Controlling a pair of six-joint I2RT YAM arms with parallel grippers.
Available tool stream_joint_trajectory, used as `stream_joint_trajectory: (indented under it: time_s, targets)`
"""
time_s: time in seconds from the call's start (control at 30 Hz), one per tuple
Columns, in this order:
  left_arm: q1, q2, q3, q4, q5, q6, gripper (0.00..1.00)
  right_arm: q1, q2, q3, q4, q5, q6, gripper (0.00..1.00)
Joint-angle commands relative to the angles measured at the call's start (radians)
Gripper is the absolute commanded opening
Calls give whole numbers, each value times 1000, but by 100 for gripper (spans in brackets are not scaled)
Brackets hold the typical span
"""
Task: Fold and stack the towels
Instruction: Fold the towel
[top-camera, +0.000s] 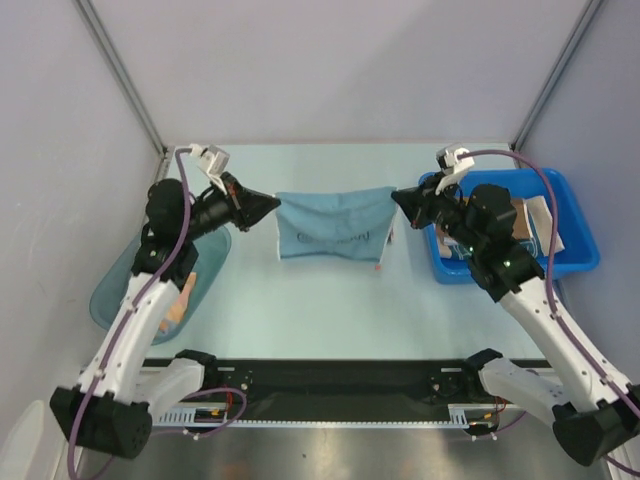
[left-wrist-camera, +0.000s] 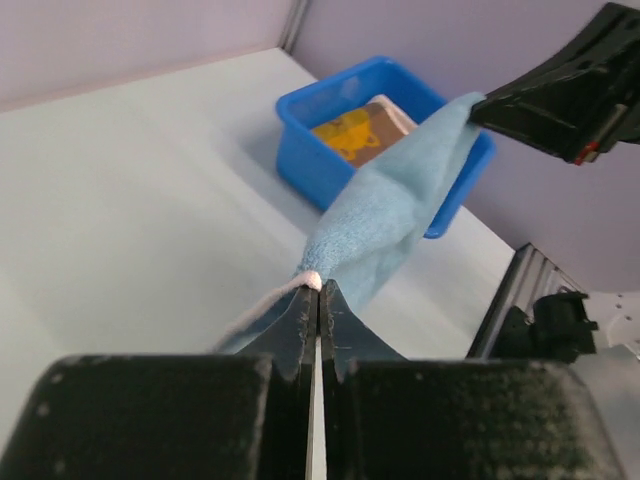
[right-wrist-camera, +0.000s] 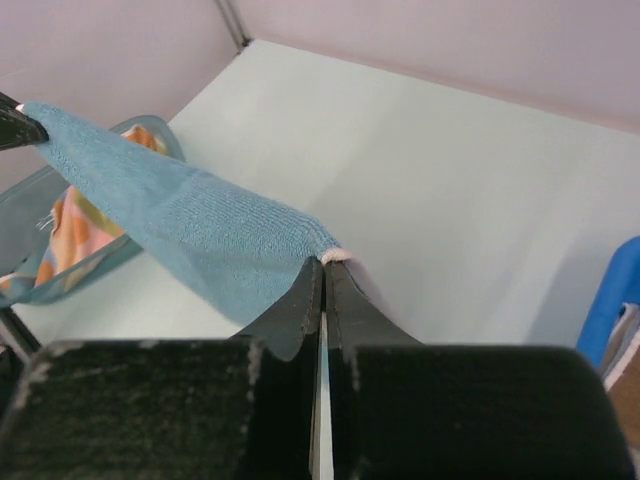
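Observation:
A teal-blue towel (top-camera: 333, 226) with dark lettering hangs stretched above the middle of the table between both arms. My left gripper (top-camera: 276, 203) is shut on its left top corner, and my right gripper (top-camera: 396, 195) is shut on its right top corner. In the left wrist view the towel (left-wrist-camera: 385, 215) runs from my shut left gripper (left-wrist-camera: 318, 285) up to the other gripper's tip. From the right wrist the towel (right-wrist-camera: 190, 215) stretches leftward from my shut right gripper (right-wrist-camera: 324, 262). A brown towel with yellow lettering (left-wrist-camera: 352, 133) lies in the blue bin (left-wrist-camera: 300, 150). An orange towel (right-wrist-camera: 70, 235) lies in the teal tub (top-camera: 115, 290).
The blue bin (top-camera: 580, 235) stands at the right edge of the table, holding folded cloths. The translucent teal tub sits at the left edge beside my left arm. Grey walls close in the back and sides. A black rail (top-camera: 330, 385) runs along the near edge.

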Motion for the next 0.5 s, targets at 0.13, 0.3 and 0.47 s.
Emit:
stream_joint_trajectory:
  time_s: [0.13, 0.3, 0.47]
  targets:
    - [-192, -223, -68, -136, -168, -17, 0, 219, -174, -41, -66, 122, 3, 0]
    - [-206, -161, -114, -233, -384, -49, 0, 236, -81, -185, 48, 193, 46, 0]
    - [-189, -27, -178, -180, -506, -79, 0, 219, 97, -297, 318, 157, 48, 0]
